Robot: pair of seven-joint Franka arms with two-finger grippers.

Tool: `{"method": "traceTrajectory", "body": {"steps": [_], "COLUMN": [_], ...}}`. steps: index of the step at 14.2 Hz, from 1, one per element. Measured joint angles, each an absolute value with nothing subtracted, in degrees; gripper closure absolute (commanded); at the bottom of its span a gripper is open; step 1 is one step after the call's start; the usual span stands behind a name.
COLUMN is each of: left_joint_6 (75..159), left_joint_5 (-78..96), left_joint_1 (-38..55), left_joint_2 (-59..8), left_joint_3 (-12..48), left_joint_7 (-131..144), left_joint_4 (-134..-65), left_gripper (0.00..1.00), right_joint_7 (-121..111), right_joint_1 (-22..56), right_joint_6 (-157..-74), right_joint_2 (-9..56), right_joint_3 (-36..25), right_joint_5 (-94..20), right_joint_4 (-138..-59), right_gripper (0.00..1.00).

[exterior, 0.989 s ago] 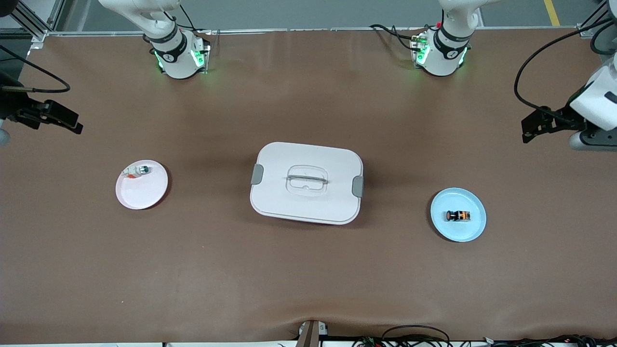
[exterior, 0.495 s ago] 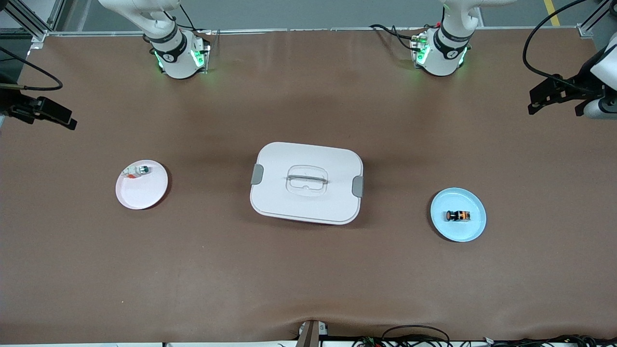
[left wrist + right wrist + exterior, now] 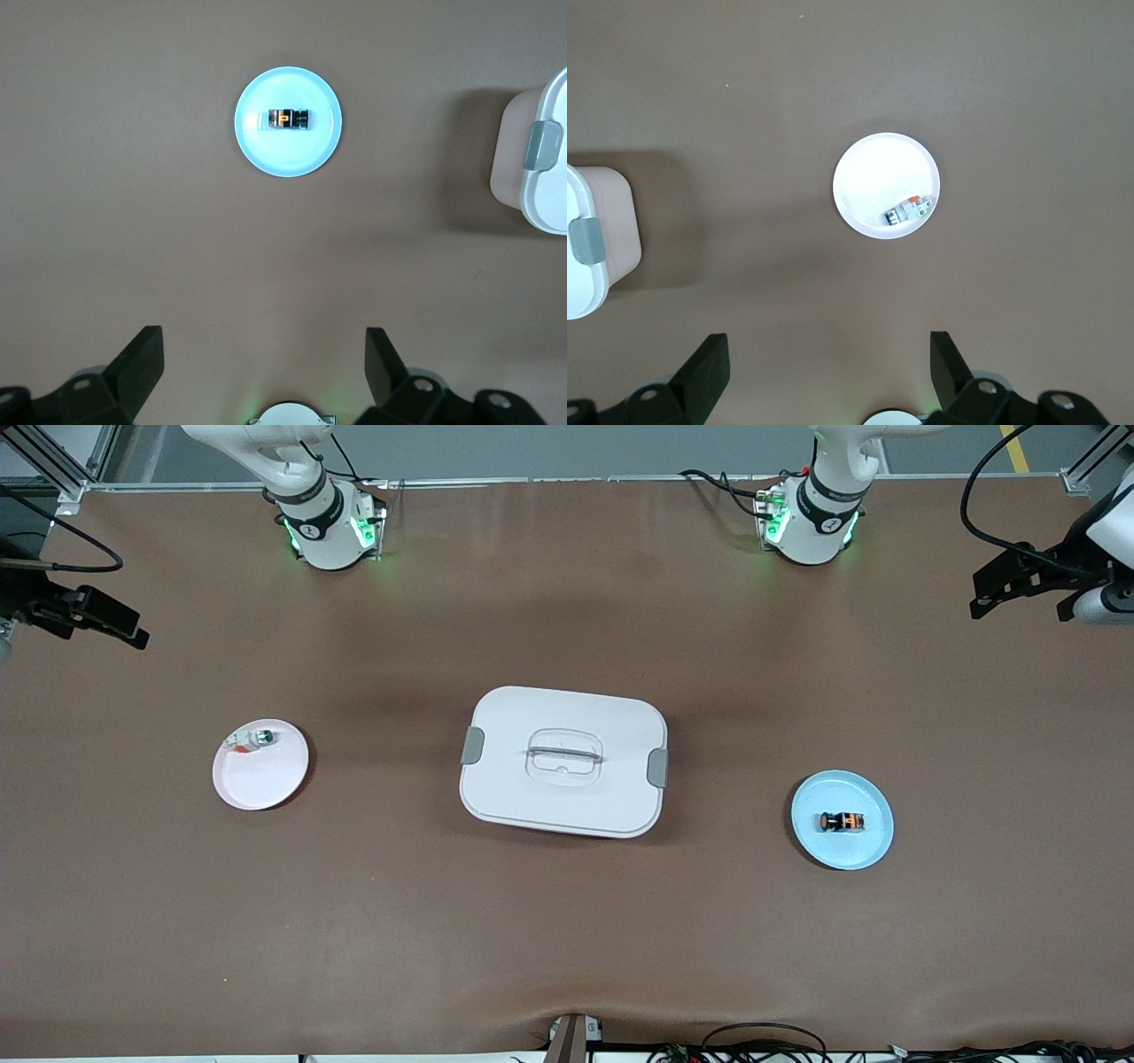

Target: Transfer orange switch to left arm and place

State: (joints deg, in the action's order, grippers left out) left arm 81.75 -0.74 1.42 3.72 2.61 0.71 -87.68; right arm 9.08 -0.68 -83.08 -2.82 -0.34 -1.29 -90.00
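A battery (image 3: 841, 822) lies on its side on the blue plate (image 3: 873, 849), toward the left arm's end of the table (image 3: 567, 939). The box (image 3: 563, 761) stands at the middle. The pink plate (image 3: 257, 784) carries a small part (image 3: 262, 737). The left gripper (image 3: 999, 592) and the right gripper (image 3: 111, 626) hang high over the table's two ends, jaws wide and empty.

Even, bright overhead light falls on the matte brown tabletop (image 3: 567, 921), leaving soft shadows around the large white rounded lidded box (image 3: 563, 760). The pale blue round plate (image 3: 288, 122) glares, nearly washed out, in the left wrist view. All views are sharp, without visible blur.
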Motion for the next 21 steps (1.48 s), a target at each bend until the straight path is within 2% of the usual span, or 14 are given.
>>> {"method": "traceTrajectory", "body": {"steps": [21], "left_joint_6": [81.9], "left_joint_5": [-0.7], "left_joint_1": [1.5], "left_joint_2": [3.7], "left_joint_3": [2.9], "left_joint_7": [5.9], "left_joint_4": [-88.5], "left_gripper": [0.00], "right_joint_7": [10.2], "right_joint_1": [-0.8], "right_joint_6": [-83.8], "right_joint_2": [-4.0], "right_joint_3": [-0.4], "right_joint_5": [-2.0], "right_joint_4": [-90.9], "right_gripper": [0.00]}}
